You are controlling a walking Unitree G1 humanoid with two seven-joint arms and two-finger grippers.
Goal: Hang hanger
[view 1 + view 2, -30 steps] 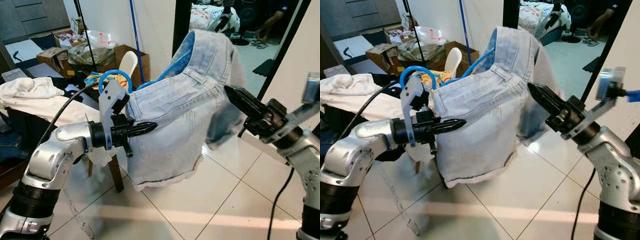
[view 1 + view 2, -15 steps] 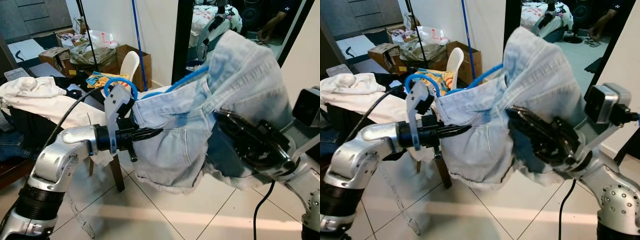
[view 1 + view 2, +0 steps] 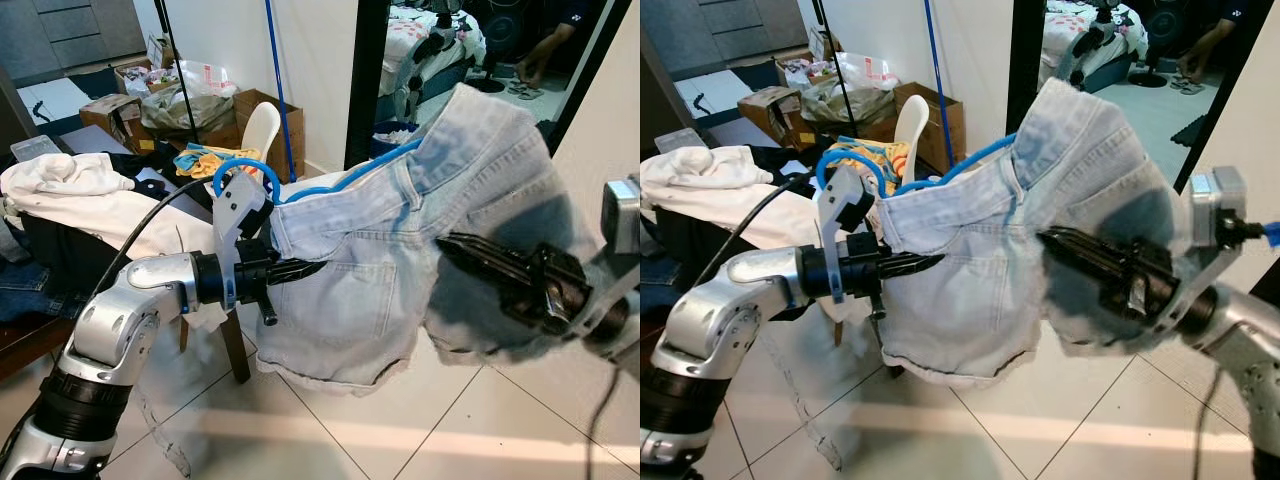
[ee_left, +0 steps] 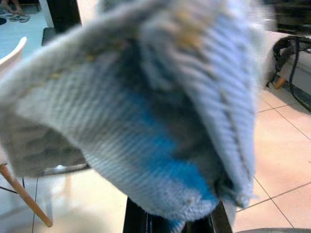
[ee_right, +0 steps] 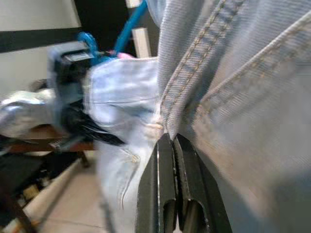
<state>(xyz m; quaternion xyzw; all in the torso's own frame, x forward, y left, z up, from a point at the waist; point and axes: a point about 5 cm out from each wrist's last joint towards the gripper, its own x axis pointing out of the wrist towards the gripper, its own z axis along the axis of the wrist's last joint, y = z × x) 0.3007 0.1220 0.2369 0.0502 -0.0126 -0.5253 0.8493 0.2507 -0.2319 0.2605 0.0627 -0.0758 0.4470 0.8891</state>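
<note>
both grippers clench the denim shorts [image 3: 370,270] on the blue hanger [image 3: 345,180], held mid-air over the floor: left gripper [image 3: 300,270] at the waistband, right gripper [image 3: 1065,240] pinching a seam. hanging is not yet done, i judge.

Denim shorts [image 3: 400,250] on hanger [image 3: 330,183] between left gripper [image 3: 305,269] and right gripper [image 3: 455,243].
</note>
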